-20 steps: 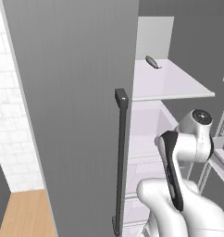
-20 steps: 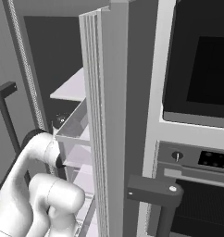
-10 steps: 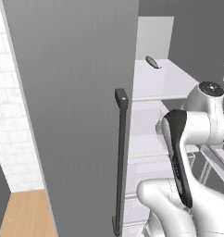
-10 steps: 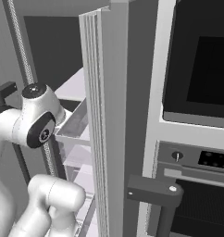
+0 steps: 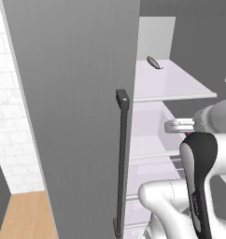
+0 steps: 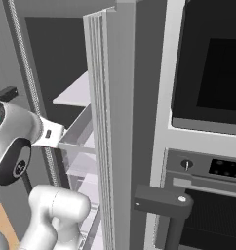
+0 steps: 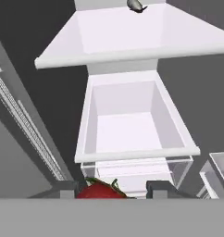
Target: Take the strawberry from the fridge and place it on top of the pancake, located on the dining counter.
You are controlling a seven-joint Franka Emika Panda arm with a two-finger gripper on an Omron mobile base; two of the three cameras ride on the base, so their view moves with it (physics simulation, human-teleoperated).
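Observation:
The strawberry [image 7: 101, 191], bright red with green leaves, sits between my two dark fingertips [image 7: 66, 188] at the bottom of the hand view. My gripper [image 7: 112, 190] is shut on it. The hand looks into the open fridge [image 7: 132, 41], at a white shelf above a pulled-out white drawer [image 7: 132, 125]. In the left base view the white wrist [image 5: 180, 125] stands in front of the fridge's shelves [image 5: 166, 79], beside the grey door [image 5: 73, 93]. The pancake and the dining counter are out of view.
A small dark object [image 5: 153, 62] lies at the back of the upper shelf. The door's long dark bar handle [image 5: 120, 158] hangs left of my arm. The other fridge door [image 6: 108, 122] stands edge-on, with the black built-in oven [image 6: 207, 78] and its handle [image 6: 161, 200] to the right.
The arm's upper joints have risen and swung across in both base views, bringing the wrist level with the drawer. The strawberry stays between the fingers. The camera has not moved.

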